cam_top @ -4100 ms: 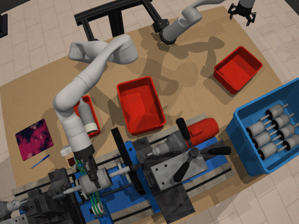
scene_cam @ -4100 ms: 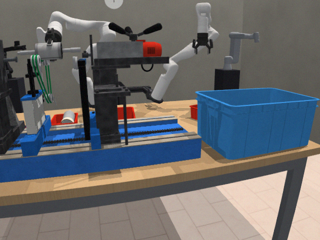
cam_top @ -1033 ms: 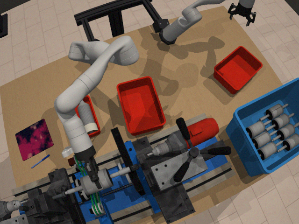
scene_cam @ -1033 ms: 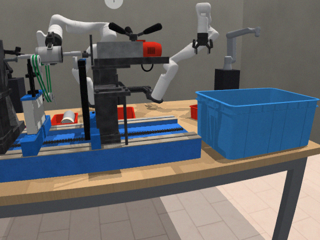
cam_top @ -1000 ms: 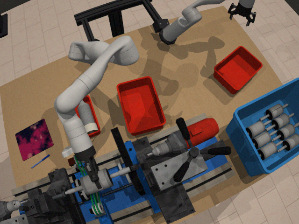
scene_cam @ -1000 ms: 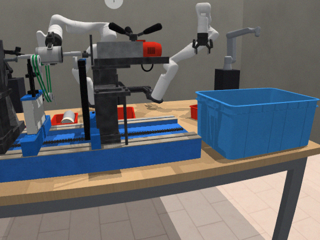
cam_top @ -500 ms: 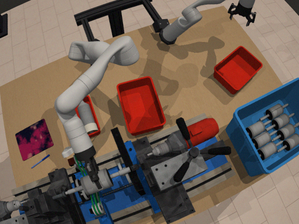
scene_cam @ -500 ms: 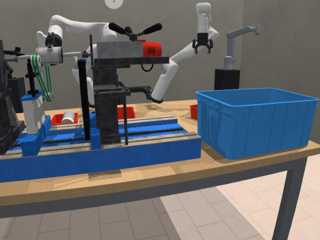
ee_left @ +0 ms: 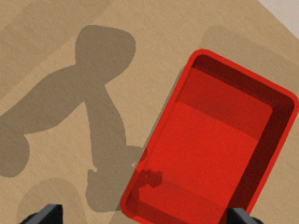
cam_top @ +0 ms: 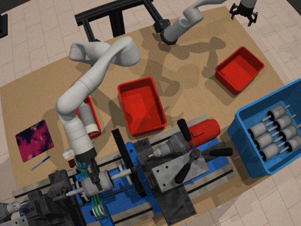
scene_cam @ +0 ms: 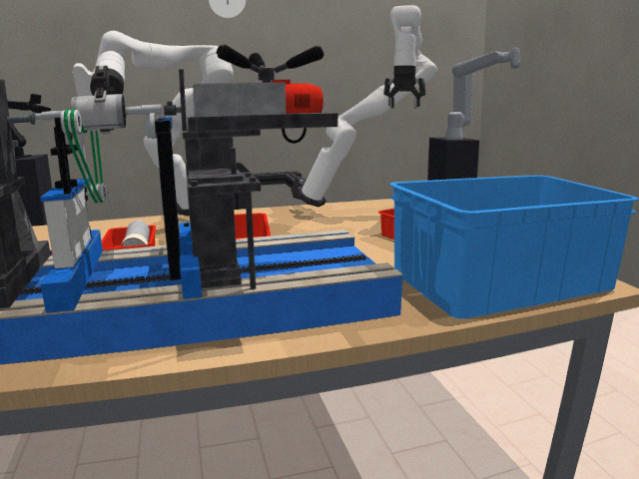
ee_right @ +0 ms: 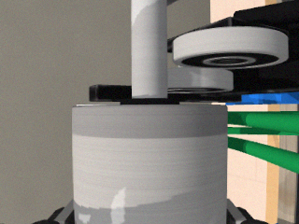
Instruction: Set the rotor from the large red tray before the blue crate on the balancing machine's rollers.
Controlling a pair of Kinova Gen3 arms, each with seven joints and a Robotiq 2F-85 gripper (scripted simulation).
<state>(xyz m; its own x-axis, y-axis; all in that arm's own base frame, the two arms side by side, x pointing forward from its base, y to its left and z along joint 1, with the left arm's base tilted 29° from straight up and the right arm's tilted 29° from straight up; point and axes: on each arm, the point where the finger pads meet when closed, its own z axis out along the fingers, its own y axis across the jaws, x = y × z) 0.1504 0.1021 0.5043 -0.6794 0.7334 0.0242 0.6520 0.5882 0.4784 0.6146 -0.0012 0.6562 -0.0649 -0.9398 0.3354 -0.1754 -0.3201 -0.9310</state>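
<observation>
the right gripper [cam_top: 97, 182] [scene_cam: 100, 95] [ee_right: 151, 215] is closing its fingers around the body of a grey rotor [cam_top: 101, 182] [scene_cam: 111, 112] [ee_right: 149, 163]; its fingers are standing fairly wide, on either side of the cylinder. the rotor is lying with its shaft roughly level over the balancing machine [cam_top: 121, 194] [scene_cam: 310, 303], directly between those fingers. ahead of the right gripper, a pale roller [ee_right: 276, 44] is standing just beside the shaft; whether the shaft is bearing on it cannot be told. green belts [cam_top: 97, 206] [scene_cam: 77, 149] [ee_right: 266, 123] are running below the rotor. the left gripper [cam_top: 241, 21] [scene_cam: 404, 104] [ee_left: 145, 216] is hanging well apart from the machine, spreading its fingers fully and holding nothing. below it and to one side, a red tray [cam_top: 239, 73] [ee_left: 206, 149] is resting on the table [cam_top: 199, 97] [scene_cam: 310, 355] [ee_left: 159, 28]. well apart from the right gripper, a blue crate [cam_top: 248, 155] [scene_cam: 515, 257] is holding several more rotors [cam_top: 269, 151].

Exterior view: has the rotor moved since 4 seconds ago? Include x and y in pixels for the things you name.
Yes, down: the rotor [cam_top: 106, 181] [scene_cam: 111, 114] [ee_right: 149, 163] sits lower against the red motor [cam_top: 206, 132] [scene_cam: 306, 100] in the exterior view.
</observation>
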